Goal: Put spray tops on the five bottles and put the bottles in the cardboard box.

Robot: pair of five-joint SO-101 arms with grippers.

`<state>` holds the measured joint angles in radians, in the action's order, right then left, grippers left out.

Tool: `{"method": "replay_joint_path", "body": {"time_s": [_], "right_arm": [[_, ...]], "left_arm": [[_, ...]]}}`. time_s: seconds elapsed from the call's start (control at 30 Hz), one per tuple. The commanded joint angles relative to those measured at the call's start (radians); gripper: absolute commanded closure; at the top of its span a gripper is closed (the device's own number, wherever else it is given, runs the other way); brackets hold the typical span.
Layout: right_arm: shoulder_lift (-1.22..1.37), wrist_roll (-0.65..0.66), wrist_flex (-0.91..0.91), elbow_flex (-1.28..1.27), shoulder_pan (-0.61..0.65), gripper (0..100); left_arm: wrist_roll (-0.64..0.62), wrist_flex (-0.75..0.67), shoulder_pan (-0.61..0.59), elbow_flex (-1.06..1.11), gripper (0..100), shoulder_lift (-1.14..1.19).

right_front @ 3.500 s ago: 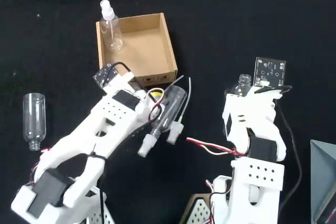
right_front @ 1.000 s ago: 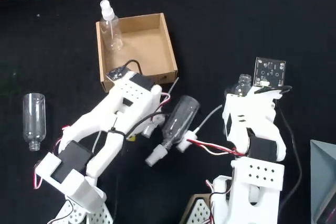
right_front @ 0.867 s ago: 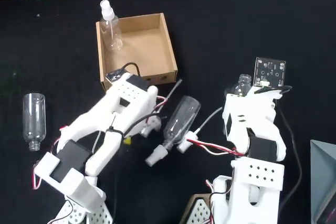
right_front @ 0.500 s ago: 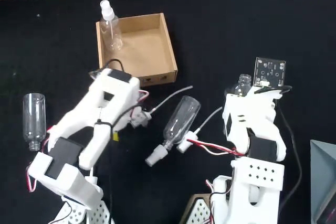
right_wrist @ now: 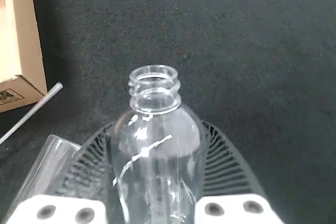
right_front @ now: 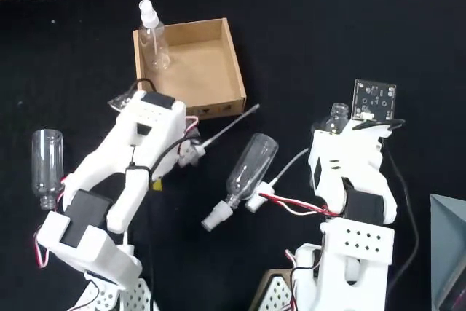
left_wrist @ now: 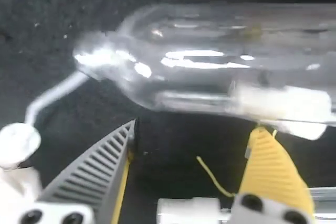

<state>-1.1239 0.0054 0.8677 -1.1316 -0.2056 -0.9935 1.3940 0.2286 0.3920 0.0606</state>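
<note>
The cardboard box stands toward the far edge of the black table, with one capped bottle upright in its far left corner. The left gripper, clamped on a spray top, hangs just off the box's near wall. The right gripper squeezes an uncapped bottle upright, with open table beyond it.

Robotics lab bench: black-clothed table, white left arm and right arm, exposed wiring, perforated base plate.
</note>
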Motion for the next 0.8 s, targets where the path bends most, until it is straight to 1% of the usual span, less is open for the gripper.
{"method": "replay_joint_path", "body": {"time_s": [0.0, 0.13, 0.33, 0.5, 0.67, 0.77], "right_arm": [[-0.019, 0.000, -0.031, 0.007, -0.049, 95.2], [-0.019, 0.000, -0.031, 0.007, -0.049, 95.2], [-0.019, 0.000, -0.031, 0.007, -0.049, 95.2], [-0.019, 0.000, -0.031, 0.007, -0.049, 95.2], [-0.019, 0.000, -0.031, 0.007, -0.049, 95.2], [-0.019, 0.000, -0.031, 0.007, -0.049, 95.2]], "left_arm": [[-0.069, 0.011, 0.008, -0.108, 68, -0.012], [-0.110, 0.009, 0.022, -0.130, 68, -0.017], [-0.199, -0.011, 0.088, -0.140, 68, -0.011], [-0.250, -0.081, 0.085, -0.142, 68, -0.011], [-0.292, -0.095, 0.091, -0.153, 68, -0.014], [-0.298, -0.147, 0.085, -0.150, 68, -0.009]]}}
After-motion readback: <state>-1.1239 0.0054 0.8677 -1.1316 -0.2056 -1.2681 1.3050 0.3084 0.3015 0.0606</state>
